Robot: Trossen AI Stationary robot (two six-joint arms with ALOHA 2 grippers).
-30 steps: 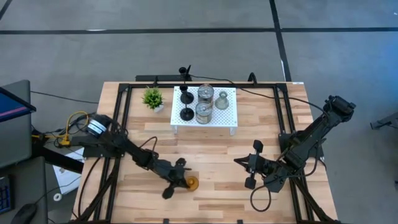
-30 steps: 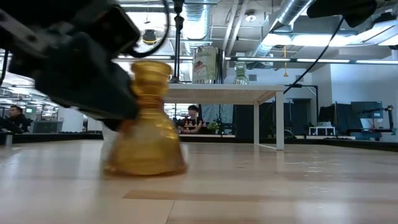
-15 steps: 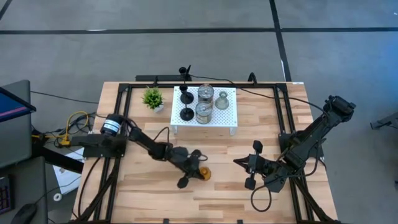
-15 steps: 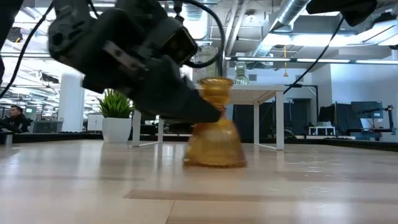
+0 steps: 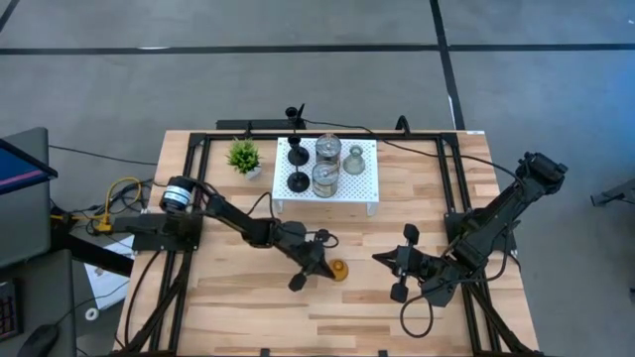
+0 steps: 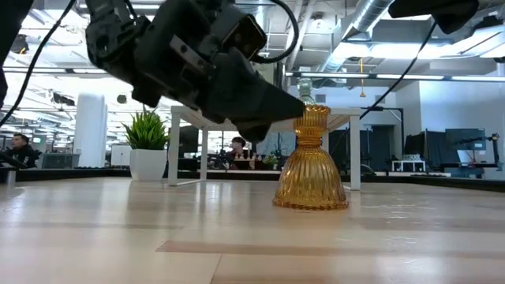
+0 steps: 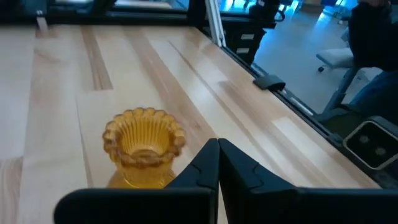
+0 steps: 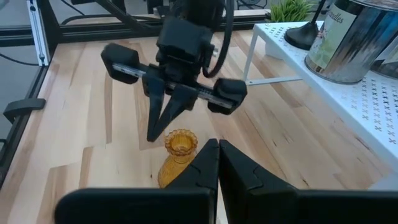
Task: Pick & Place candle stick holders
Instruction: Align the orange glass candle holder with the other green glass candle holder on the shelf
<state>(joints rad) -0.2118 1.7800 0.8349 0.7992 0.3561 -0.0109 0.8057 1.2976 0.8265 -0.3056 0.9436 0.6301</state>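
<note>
The amber candle stick holder (image 5: 338, 270) stands upright on the wooden table (image 5: 228, 317), near the middle and in front of the white perforated stand (image 5: 365, 188). The left gripper (image 5: 322, 263) sits just beside its rim with both fingers pressed together; it seems to touch the neck, though the low view does not settle that, and nothing is held between them. On the stand are two black sticks (image 5: 297, 181), two clear glass jars (image 5: 325, 179) and the greyish-olive bell-shaped holder (image 5: 354, 160). A small green potted plant (image 5: 244, 157) stands beside the stand. The right gripper (image 5: 382, 259) waits high over the table, well to the right of the amber piece, fingers closed on nothing.
</note>
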